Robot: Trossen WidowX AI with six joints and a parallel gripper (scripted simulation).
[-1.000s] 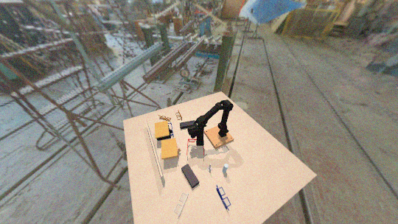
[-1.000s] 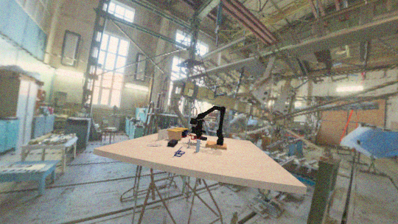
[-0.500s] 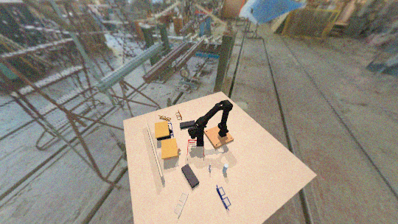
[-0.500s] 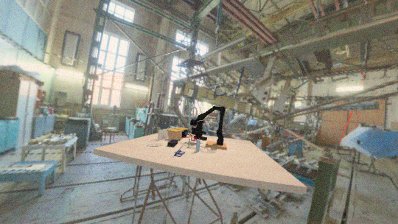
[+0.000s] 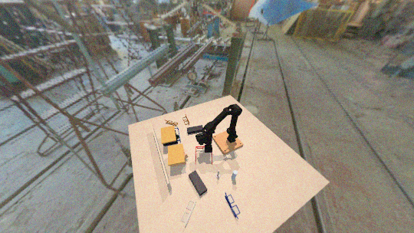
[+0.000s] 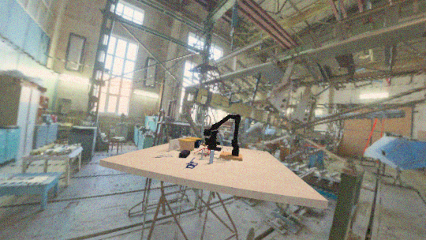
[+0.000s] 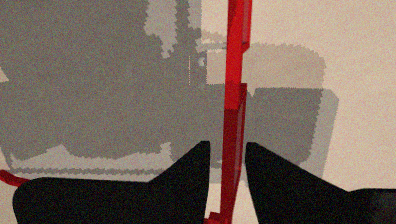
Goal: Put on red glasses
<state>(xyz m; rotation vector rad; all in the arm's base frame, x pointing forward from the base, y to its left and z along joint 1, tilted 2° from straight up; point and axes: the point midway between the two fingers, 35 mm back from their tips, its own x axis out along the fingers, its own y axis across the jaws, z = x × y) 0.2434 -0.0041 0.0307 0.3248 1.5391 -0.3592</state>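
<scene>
This looks like an old workshop or factory hall. Tall paned windows [image 6: 118, 75] rise in a worn wall, and steel beams [image 6: 268, 24] cross overhead. A workbench [image 6: 51, 154] littered with stuff stands near a low blue table [image 6: 29, 179], with blue cabinets [image 6: 9, 138] behind. Rusty metal frames [image 5: 90, 153] stand on a grimy concrete floor [image 5: 345, 153] scored by long dark grooves. A blue sheet [image 5: 281, 11] [image 6: 398, 151] is draped over something at one side, amid cluttered scrap.
</scene>
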